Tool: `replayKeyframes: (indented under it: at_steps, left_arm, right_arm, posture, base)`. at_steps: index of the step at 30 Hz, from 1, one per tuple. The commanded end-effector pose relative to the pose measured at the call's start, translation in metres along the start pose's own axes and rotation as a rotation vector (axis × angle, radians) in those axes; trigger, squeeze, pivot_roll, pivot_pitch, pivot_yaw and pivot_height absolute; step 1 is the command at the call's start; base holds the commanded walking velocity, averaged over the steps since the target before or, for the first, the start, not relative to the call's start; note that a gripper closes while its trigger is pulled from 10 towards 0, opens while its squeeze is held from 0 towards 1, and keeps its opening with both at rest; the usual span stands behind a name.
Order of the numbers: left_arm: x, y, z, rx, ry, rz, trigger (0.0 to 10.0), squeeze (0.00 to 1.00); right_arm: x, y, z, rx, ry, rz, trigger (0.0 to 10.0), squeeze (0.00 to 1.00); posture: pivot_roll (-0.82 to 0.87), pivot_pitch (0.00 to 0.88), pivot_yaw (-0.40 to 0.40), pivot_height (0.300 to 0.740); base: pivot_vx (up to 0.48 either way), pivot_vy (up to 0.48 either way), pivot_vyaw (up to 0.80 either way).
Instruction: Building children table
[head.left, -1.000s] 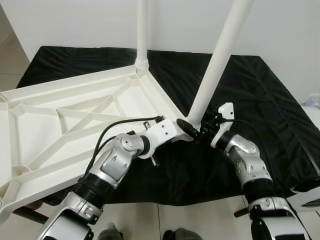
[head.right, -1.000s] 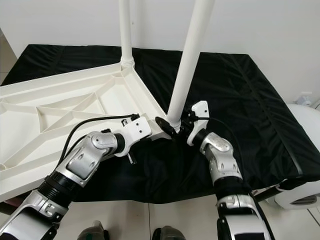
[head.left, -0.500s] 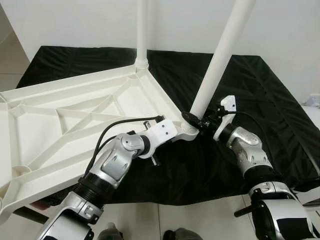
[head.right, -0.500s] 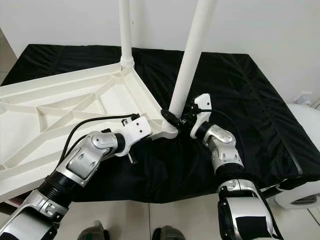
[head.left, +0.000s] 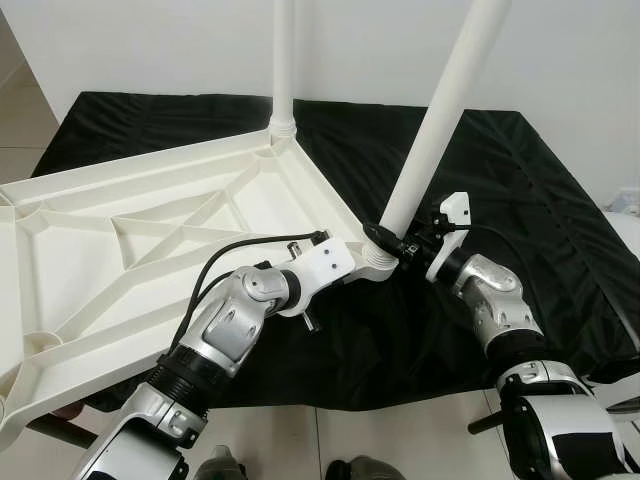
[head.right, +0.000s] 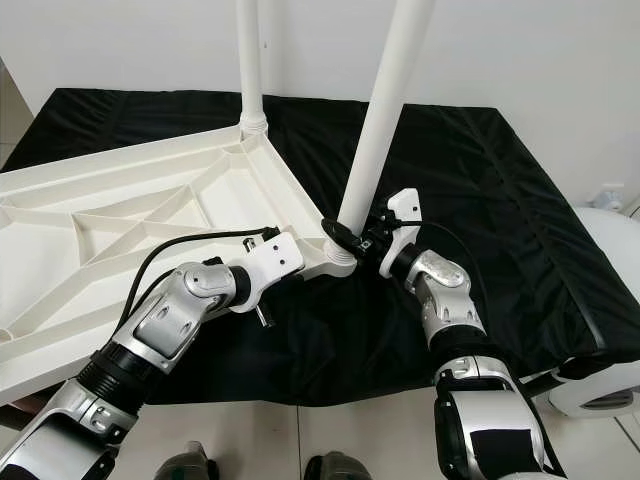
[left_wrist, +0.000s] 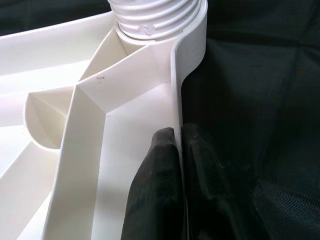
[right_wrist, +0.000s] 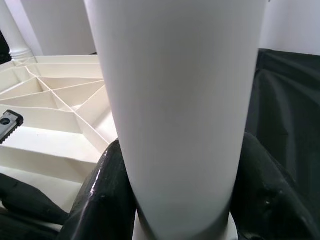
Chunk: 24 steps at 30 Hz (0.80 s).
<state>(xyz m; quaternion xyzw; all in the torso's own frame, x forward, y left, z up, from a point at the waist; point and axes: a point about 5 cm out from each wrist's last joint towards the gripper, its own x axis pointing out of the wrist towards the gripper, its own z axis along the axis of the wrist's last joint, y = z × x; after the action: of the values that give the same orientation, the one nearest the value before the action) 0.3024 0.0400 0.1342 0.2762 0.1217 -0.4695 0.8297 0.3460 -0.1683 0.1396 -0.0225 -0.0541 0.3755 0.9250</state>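
The left claw (head.left: 352, 262) is pinching the rim of the upturned tabletop (head.left: 130, 240) on the black-draped counter (head.left: 520, 180) while the right claw (head.left: 398, 243) is clasping the tilted leg (head.left: 440, 110) at its near-corner socket, probably needing straightening and twisting home.

text: none legible | labels: none | brands: none | numbers: 0

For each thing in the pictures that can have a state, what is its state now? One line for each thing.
Tabletop: upside down, ribs facing up, lying partly on the black cloth.
Far leg: upright in its corner socket.
Near leg: tilted, its lower end at the near corner socket.
Left gripper: shut on the tabletop's rim.
Right gripper: shut on the near leg, low down.
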Motion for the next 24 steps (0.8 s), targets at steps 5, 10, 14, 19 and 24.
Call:
replayKeyframes:
  at_steps: [5,10,14,19,24]
  left_arm:
    - [0.000,0.003,0.013,0.045,-0.050,0.031,10.0,0.00]
    - [0.000,0.003,0.014,0.043,-0.053,0.034,10.0,0.00]
    - [0.001,0.001,0.014,0.040,-0.058,0.030,10.0,0.00]
    - [0.001,0.001,0.015,0.041,-0.059,0.026,10.0,0.00]
    - [0.001,0.001,0.014,0.044,-0.058,0.024,10.0,0.00]
  right_arm:
    - [-0.010,-0.007,-0.003,0.048,-0.019,-0.126,10.0,0.00]
    - [-0.006,0.006,-0.001,0.042,-0.080,-0.200,10.0,0.00]
    - [-0.001,0.013,0.000,0.016,-0.090,-0.262,10.0,0.00]
    - [0.006,0.020,0.002,0.003,-0.096,-0.305,10.0,0.00]
    - [0.012,0.028,0.005,0.011,-0.100,-0.359,10.0,0.00]
  posture:
    - [0.00,0.000,-0.052,0.740]
    - [-0.01,0.000,-0.057,0.740]
    - [-0.01,0.000,-0.052,0.740]
    - [-0.01,0.000,-0.051,0.740]
    - [-0.01,0.000,-0.049,0.740]
  base:
    - [0.000,0.000,0.00]
    - [0.000,0.000,0.00]
    - [0.000,0.000,0.00]
    - [0.000,0.000,0.00]
    - [0.000,0.000,0.00]
